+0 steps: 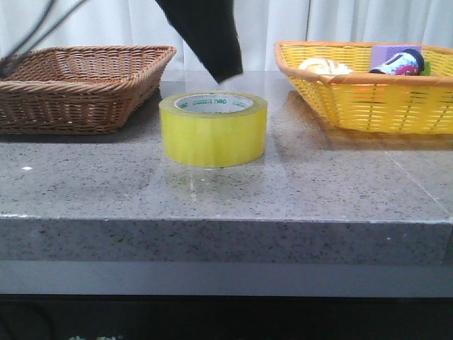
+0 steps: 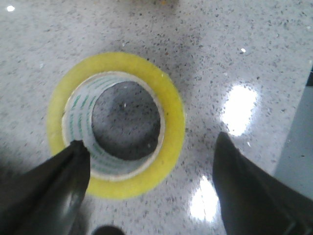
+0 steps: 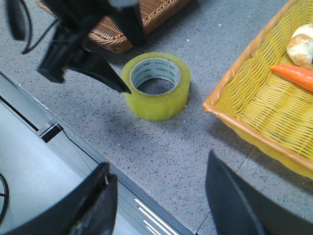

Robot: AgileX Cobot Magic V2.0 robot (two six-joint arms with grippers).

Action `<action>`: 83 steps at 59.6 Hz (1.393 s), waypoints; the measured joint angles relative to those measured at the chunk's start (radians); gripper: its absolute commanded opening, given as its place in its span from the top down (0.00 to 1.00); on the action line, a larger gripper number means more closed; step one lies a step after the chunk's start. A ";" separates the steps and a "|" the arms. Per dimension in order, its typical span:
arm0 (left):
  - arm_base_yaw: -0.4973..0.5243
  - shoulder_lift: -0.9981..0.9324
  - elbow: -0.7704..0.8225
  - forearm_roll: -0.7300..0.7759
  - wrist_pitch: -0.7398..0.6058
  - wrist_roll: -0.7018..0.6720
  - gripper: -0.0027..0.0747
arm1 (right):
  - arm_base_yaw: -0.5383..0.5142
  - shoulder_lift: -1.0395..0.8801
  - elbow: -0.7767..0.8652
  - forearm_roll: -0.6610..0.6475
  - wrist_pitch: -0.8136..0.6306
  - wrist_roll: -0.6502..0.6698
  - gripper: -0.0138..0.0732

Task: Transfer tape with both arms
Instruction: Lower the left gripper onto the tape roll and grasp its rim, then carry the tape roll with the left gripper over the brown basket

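Tape (image 1: pixel 214 129) sits flat on the grey bench (image 1: pixel 340 191) between two baskets — we see the left claw (image 2: pixel 151 161) spread wide just above it; right claw (image 3: pixel 159 196) released, well apart.

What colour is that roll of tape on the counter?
Translucent yellow-green tape, seen best in the front view.

Looking straight down on the tape (image 2: pixel 116 125), a yellow-green ring with a white, green-printed core, lying flat on the speckled grey table (image 2: pixel 234 44). Left gripper (image 2: pixel 151 169) spread wide: one dark finger (image 2: pixel 58 188) overlapping the roll's rim, the other off to the side over bare stone, clear of the roll.
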 measured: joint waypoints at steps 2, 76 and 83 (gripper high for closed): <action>0.000 0.020 -0.006 -0.002 0.000 0.004 0.30 | 0.000 0.000 0.000 0.000 0.000 0.000 0.34; 0.078 0.210 -0.087 -0.153 0.026 0.013 0.72 | 0.000 0.000 0.000 0.000 0.002 0.000 0.34; 0.078 0.210 -0.176 -0.151 0.033 -0.010 0.72 | 0.000 0.000 0.000 0.000 0.002 0.000 0.34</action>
